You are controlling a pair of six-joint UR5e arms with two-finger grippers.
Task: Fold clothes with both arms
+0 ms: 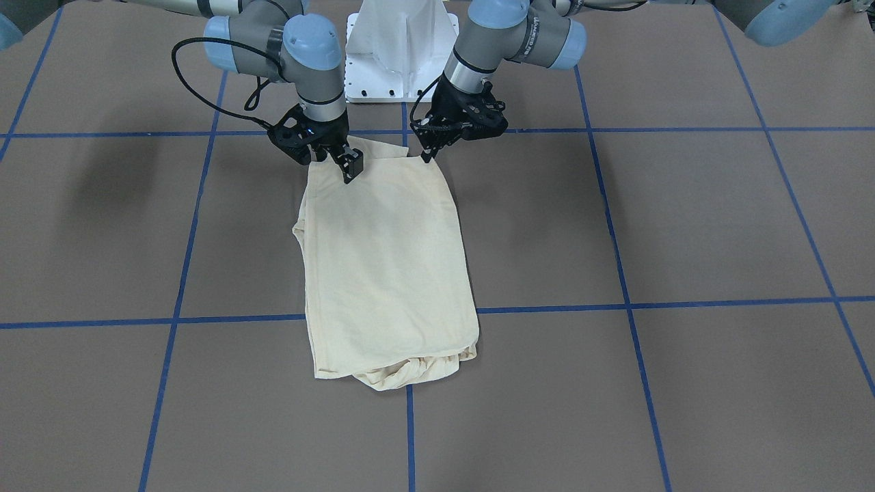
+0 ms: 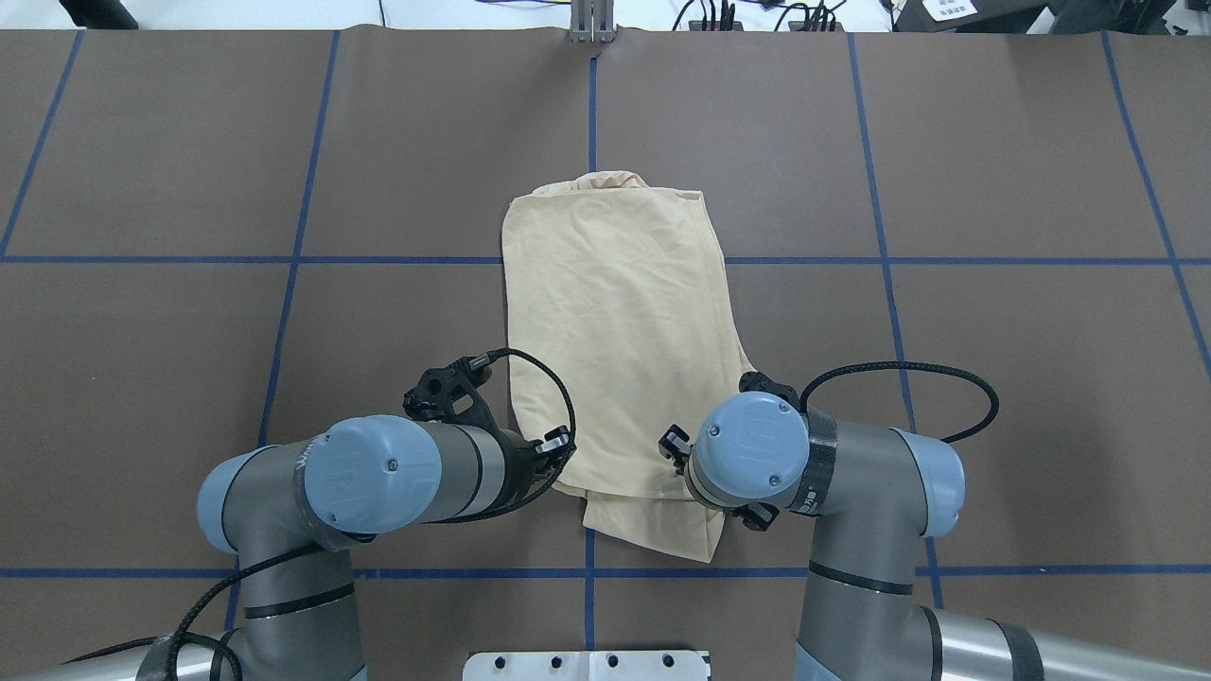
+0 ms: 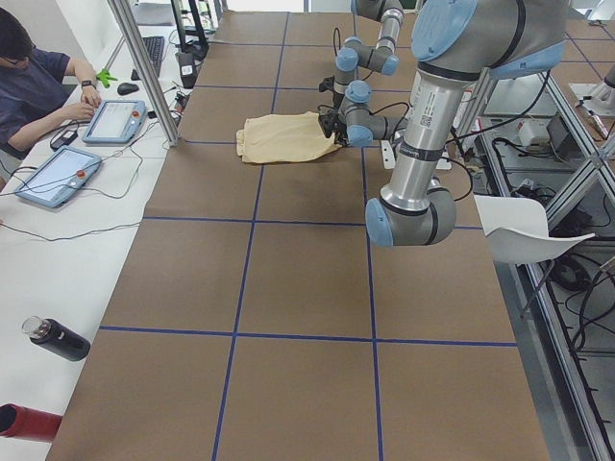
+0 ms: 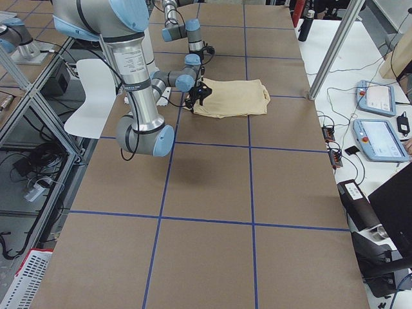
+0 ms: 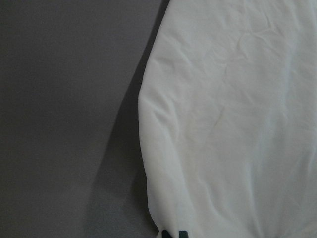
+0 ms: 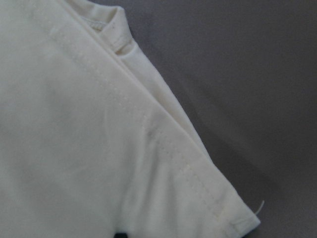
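The pale cream shirt (image 1: 389, 260) lies folded into a long rectangle in the middle of the brown table, plain side up, with bunched fabric at its far end. My left gripper (image 1: 426, 156) and right gripper (image 1: 348, 167) are at the two corners of its near edge, the left shut on the shirt, the right still open and closing. The overhead view shows the left gripper (image 2: 560, 445) at the shirt (image 2: 615, 312) edge, while the right gripper (image 2: 676, 446) is mostly hidden under its wrist. A lower layer of fabric sticks out toward the robot. Both wrist views are filled with cloth (image 5: 233, 124) (image 6: 74, 139) and bare table.
The white pedestal base (image 1: 400, 55) stands just behind the grippers. Blue tape lines (image 1: 547, 307) grid the brown table. A person (image 3: 38, 86) sits at a side bench with tablets (image 3: 115, 120). A dark bottle (image 3: 58, 338) lies on that bench.
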